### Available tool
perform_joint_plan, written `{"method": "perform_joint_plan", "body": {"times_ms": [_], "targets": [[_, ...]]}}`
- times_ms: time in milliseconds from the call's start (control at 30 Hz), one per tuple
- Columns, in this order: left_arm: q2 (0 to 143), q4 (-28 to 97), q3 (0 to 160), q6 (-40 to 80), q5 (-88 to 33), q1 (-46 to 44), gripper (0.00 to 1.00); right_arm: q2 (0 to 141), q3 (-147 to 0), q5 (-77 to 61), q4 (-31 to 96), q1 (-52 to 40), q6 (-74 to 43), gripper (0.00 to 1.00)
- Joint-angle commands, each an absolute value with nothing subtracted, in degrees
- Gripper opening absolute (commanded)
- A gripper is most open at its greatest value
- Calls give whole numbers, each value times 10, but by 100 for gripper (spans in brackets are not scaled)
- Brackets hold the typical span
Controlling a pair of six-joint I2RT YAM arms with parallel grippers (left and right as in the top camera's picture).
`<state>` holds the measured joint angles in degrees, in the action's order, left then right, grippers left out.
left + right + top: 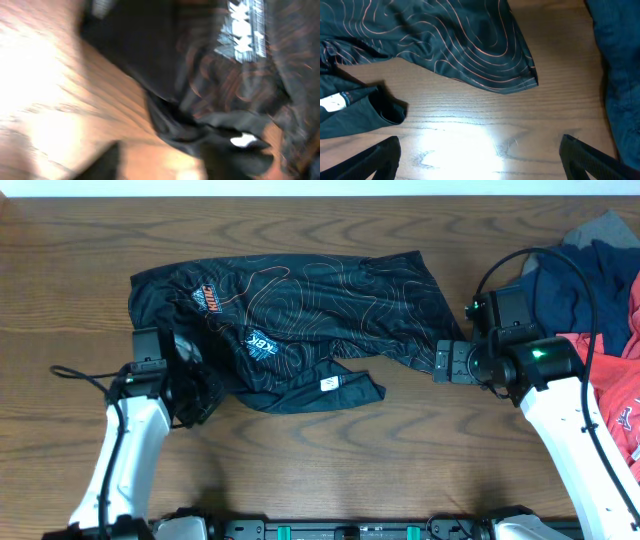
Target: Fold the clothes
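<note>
The black jersey (pixel 300 310) with thin orange contour lines and white logos lies spread and rumpled on the wooden table. My left gripper (pixel 193 393) sits at its lower left edge. The left wrist view is blurred: the fingers (pixel 167 167) are apart over bare wood, and a bunched fold of the jersey (pixel 210 125) lies against the right finger. My right gripper (pixel 445 362) is at the jersey's lower right edge. In the right wrist view its fingers (pixel 482 160) are wide open and empty above the wood, just short of the jersey's hem (pixel 485 75).
A pile of other clothes lies at the right edge: navy (pixel 575 280), coral-red (pixel 610 380) and grey (pixel 605 225). The navy one shows in the right wrist view (pixel 620 75). Bare wood (pixel 400 440) lies in front of the jersey.
</note>
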<state>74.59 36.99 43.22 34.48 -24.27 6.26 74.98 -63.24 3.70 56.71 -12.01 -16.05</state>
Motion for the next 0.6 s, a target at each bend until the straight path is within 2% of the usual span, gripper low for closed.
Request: {"method": "perform_joint_plan", "body": {"times_ms": [0, 267, 400, 567], "targets": [[745, 370, 428, 364, -270, 20, 98, 745, -635, 45, 563, -116, -156, 99], [803, 342, 426, 556, -184, -121, 98, 745, -635, 45, 566, -116, -156, 99], [852, 276, 426, 590, -185, -180, 98, 745, -635, 45, 568, -116, -156, 99], [911, 229, 426, 628, -185, -212, 99, 745, -635, 45, 576, -116, -156, 99]]}}
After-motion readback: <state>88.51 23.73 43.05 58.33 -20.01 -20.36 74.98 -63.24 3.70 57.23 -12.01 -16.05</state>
